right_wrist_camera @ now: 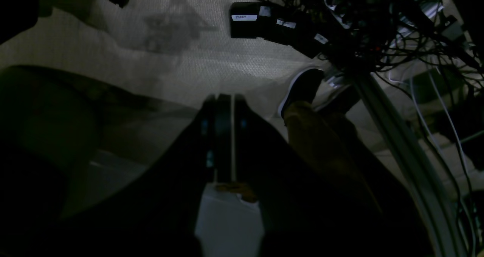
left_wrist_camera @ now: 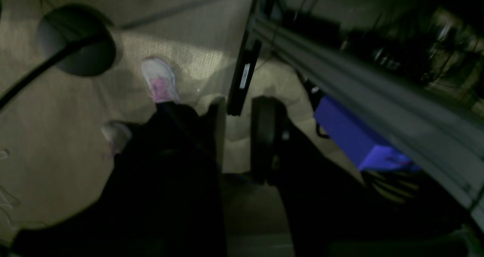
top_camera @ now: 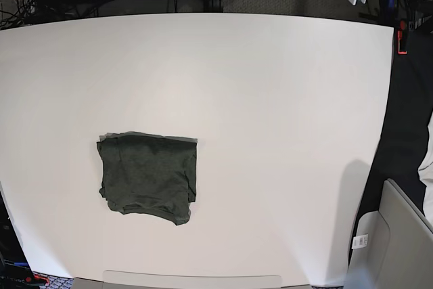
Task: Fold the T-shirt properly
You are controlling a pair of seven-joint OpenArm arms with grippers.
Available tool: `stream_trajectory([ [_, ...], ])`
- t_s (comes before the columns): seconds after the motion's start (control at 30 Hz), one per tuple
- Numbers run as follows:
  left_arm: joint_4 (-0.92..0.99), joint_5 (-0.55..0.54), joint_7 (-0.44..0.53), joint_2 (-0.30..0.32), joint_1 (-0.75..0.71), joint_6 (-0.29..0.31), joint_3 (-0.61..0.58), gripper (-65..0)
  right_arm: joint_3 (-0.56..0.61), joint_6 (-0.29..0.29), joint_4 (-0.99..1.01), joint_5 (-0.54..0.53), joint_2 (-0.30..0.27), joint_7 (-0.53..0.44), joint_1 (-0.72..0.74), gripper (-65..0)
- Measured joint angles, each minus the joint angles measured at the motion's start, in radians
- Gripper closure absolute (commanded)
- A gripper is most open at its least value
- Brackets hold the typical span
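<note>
Shirt first: the dark heathered olive-green knit T-shirt [top_camera: 148, 177] is lying folded into a compact, roughly square bundle on the big white table [top_camera: 270, 133], toward the left side of the base view and a bit nearer the front edge. Top edge is fairly straight with a thin under-layer peeking out along it. The bottom edge is lumpier, with a hemmed bit sticking out at the lower right corner. Fabric looks soft and thin, no print.

Neither arm is over the table in the base view. Both wrist cams are dim and point at carpet. The left gripper [left_wrist_camera: 238, 136] has its dark fingers standing apart with floor showing between them. The right gripper [right_wrist_camera: 224, 136] has its fingers pressed together, nothing held.
</note>
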State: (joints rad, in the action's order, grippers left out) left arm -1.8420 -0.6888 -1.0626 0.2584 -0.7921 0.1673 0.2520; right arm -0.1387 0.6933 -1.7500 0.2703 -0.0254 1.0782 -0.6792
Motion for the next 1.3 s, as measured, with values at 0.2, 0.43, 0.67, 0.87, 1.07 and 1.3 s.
stream_trajectory([
  [0.2,0.085,0.11,0.09,0.003,0.038,-0.002,-0.15,-11.9,-0.038,0.0,0.143,0.024,-0.007,-0.1,0.066,0.0],
  [0.43,0.268,0.11,0.119,0.002,0.146,0.001,-0.227,-11.9,-0.108,-0.001,0.348,0.041,-0.027,-0.166,0.148,0.0],
  [0.67,0.337,0.114,0.178,0.002,0.151,0.0,-0.3,-11.9,-0.108,0.0,0.503,0.031,-0.055,-0.248,0.236,0.0],
  [0.87,0.443,0.129,0.201,0.003,0.186,-0.003,-0.36,-11.9,-0.108,-0.001,0.63,0.038,-0.057,-0.288,0.315,0.0],
  [1.07,0.538,0.124,0.27,0.002,0.249,0.001,-0.412,-11.9,-0.108,-0.117,0.727,0.036,-0.06,-0.378,0.381,0.0],
  [1.3,0.718,0.128,0.338,0.004,0.326,-0.002,-0.467,-11.9,-0.109,-0.189,0.94,0.037,-0.055,-0.578,0.422,0.0],
])
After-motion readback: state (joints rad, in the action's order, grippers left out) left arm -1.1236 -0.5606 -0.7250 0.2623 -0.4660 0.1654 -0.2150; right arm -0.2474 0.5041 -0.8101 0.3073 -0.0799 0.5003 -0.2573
